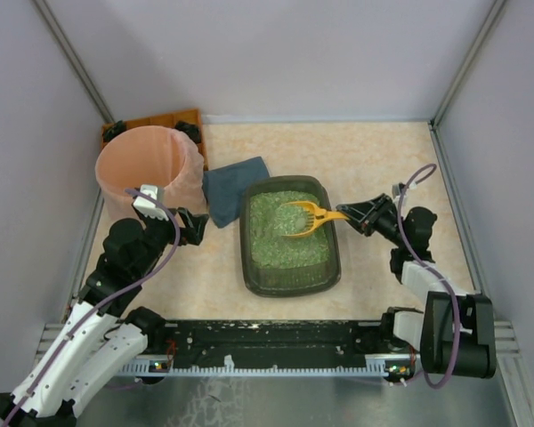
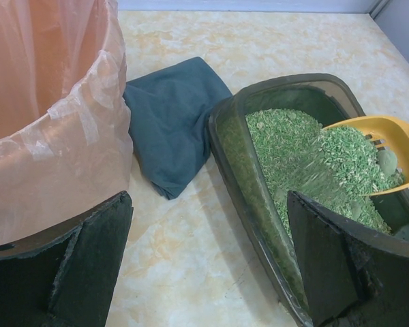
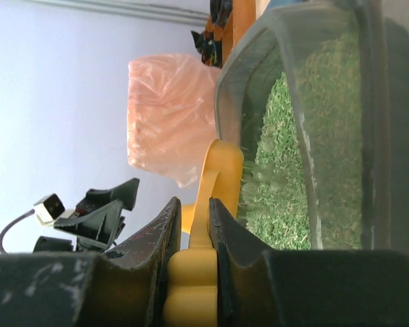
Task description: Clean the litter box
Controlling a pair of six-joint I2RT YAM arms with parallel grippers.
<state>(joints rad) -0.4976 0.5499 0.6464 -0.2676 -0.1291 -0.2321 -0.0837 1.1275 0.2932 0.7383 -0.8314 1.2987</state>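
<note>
While the pink bucket (image 1: 147,169) stands far left with the left gripper (image 1: 191,227) just beside it, jaws wide and holding nothing, a blue cloth (image 1: 234,189) lies between bucket and litter box (image 1: 291,286), which sits mid-table with green granules inside. Yellow scoop (image 1: 307,216) is over its right half, loaded with granules and a greyish clump, right gripper (image 1: 351,216) clenched on the handle. Risks, my guess: a tilt on the way to the bucket sheds granules on cloth or table; handle twists in the pinch; left arm near the likely path, bump possible
</note>
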